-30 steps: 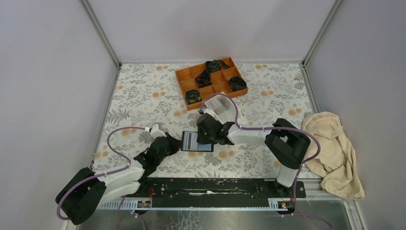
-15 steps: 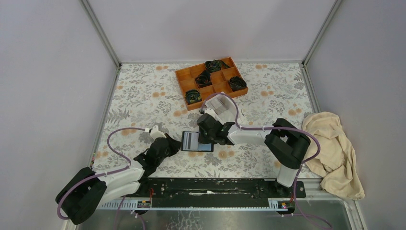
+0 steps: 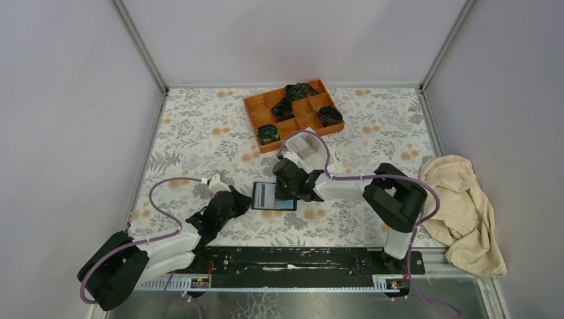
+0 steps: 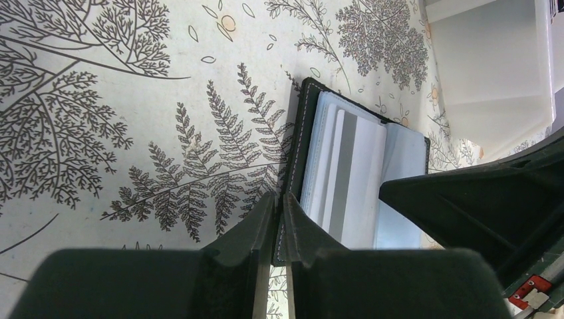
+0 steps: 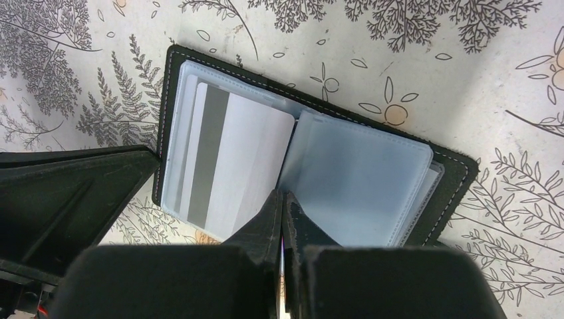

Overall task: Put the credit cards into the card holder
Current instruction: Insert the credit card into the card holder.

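The black card holder (image 3: 274, 197) lies open on the floral table, its bluish-grey sleeves up. My left gripper (image 3: 245, 199) is shut on its left cover edge; the left wrist view shows the jaws (image 4: 279, 197) pinching the stitched black rim (image 4: 300, 133). My right gripper (image 3: 283, 189) is shut over the holder's middle fold (image 5: 282, 195). A pale credit card (image 5: 243, 156) with a grey stripe lies partly in the left sleeve, its near edge between these jaws. The right sleeves (image 5: 362, 179) look empty. The card also shows in the left wrist view (image 4: 359, 169).
A white open-top box (image 3: 307, 146) stands just behind the right gripper and shows in the left wrist view (image 4: 492, 73). An orange compartment tray (image 3: 264, 103) with dark rolled items sits at the back. A beige cloth (image 3: 462, 206) lies at the right edge.
The right gripper has edged slightly left over the holder. The left gripper and the holder have hardly moved.
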Robot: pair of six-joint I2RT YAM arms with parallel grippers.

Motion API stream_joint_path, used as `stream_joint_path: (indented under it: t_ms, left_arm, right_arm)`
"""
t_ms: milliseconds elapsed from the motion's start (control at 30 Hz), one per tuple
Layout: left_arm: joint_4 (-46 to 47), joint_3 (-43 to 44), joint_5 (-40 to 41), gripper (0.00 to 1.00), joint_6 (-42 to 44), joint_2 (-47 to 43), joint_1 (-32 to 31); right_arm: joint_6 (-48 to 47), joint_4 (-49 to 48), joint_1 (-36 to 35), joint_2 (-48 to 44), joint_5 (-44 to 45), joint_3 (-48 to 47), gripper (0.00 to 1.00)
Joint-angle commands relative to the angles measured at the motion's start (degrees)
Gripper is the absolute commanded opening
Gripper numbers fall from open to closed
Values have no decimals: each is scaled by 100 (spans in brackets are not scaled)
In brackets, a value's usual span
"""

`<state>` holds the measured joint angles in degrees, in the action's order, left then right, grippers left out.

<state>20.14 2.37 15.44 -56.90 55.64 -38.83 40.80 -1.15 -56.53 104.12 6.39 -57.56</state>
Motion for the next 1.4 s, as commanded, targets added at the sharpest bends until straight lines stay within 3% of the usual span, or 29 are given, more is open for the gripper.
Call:
stream_joint_path:
  t_ms: [0, 1067, 1233, 1367]
  left_arm:
    - [274, -69, 75, 16, 48, 58, 21]
    - [384, -62, -24, 15, 30, 188, 16]
    - [185, -33, 59, 16, 35, 14, 15]
    - [-86, 12, 166, 21, 47, -257, 20]
  right_arm:
    - [86, -287, -27, 65, -88, -17, 0]
    - [32, -481, -75, 331, -559, -335, 0]
    - [-122, -261, -86, 170, -356, -364, 9]
    - [-368, 85, -137, -60, -50, -460, 23]
